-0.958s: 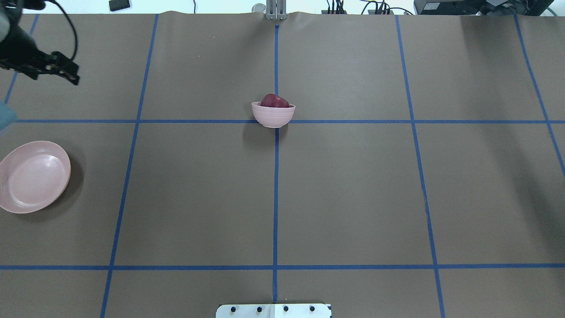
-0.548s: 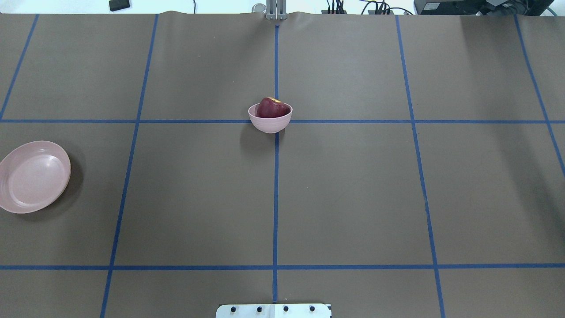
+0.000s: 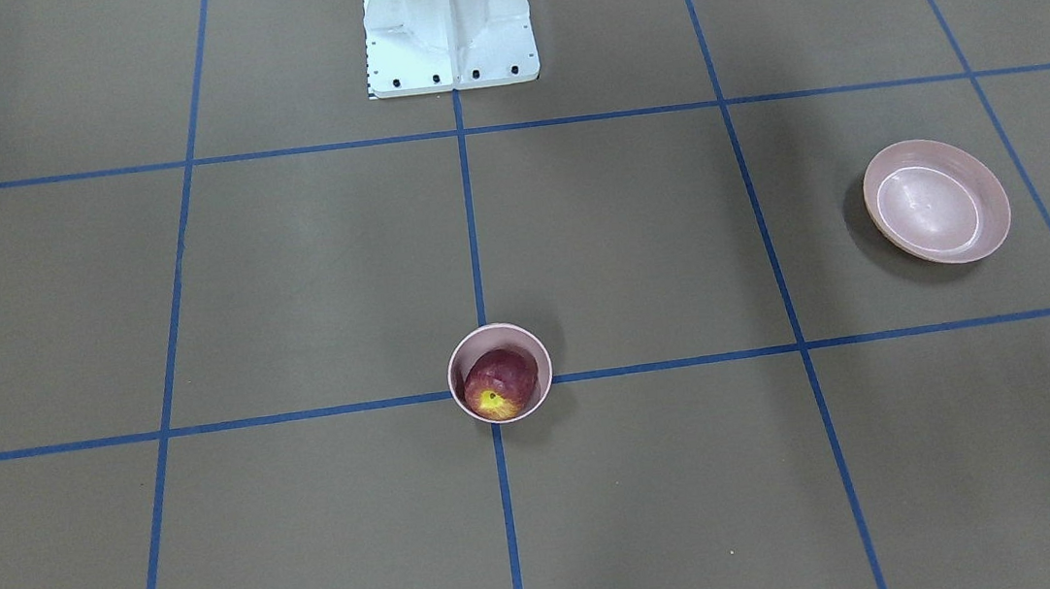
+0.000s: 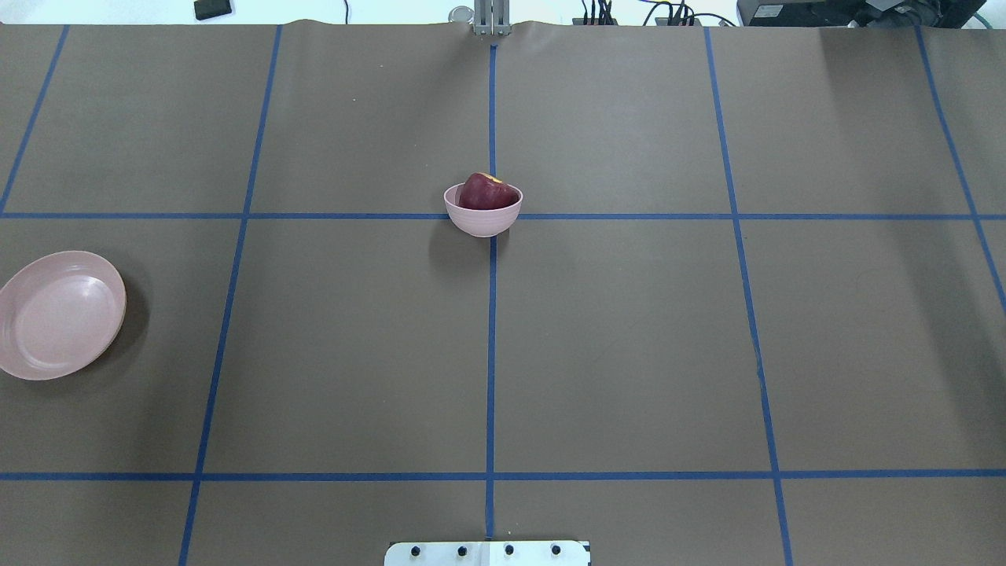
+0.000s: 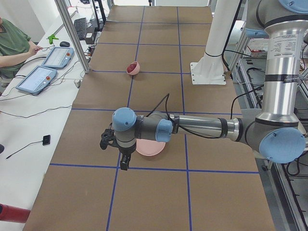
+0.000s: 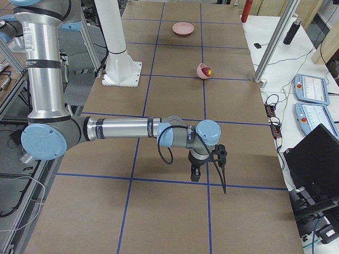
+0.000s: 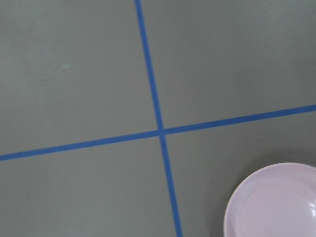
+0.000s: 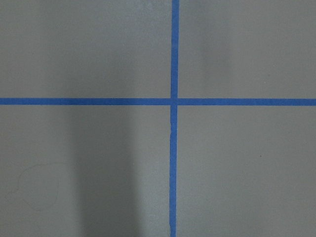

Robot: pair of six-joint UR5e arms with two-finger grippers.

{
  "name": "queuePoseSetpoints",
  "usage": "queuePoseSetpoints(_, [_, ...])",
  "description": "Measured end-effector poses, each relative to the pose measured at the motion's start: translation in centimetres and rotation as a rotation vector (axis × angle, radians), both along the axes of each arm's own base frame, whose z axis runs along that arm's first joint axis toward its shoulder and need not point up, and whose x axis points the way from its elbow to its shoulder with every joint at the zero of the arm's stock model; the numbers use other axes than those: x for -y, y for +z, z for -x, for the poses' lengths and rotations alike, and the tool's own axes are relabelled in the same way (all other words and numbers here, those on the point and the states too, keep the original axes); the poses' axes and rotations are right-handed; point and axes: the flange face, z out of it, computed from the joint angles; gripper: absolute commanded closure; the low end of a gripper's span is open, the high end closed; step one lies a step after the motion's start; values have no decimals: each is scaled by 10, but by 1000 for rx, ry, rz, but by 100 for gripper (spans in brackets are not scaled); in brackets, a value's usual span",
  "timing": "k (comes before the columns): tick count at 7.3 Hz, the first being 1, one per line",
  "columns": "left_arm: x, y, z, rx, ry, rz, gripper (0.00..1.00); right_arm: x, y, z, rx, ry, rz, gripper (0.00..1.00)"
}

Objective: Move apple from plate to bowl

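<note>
The dark red apple lies in the small deep pink bowl at the table's centre, its yellow patch facing the far side. The wide pink plate stands empty at the left edge and shows in the front view. My left gripper hangs over the table beside the plate, seen only in the exterior left view; it is open. My right gripper hangs over bare table at the other end; it is open too. The left wrist view shows the plate's rim.
The robot's white base stands at the near middle edge. Blue tape lines grid the brown table. An operator sits beyond the far edge with teach pendants. A metal post stands at that edge.
My left gripper has left the overhead view's top left corner. The bowl has rocked and settled slightly left, and the apple has turned so its yellow patch shows.
</note>
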Motion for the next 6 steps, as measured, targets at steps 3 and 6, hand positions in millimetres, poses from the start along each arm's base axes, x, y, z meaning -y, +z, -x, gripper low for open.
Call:
queuePoseSetpoints(3, [-4, 27, 5, 39, -28, 46, 2, -5, -2, -6, 0, 22, 35, 0])
queuePoseSetpoints(6, [1, 24, 6, 76, -95, 90, 2, -20, -11, -12, -13, 40, 92, 0])
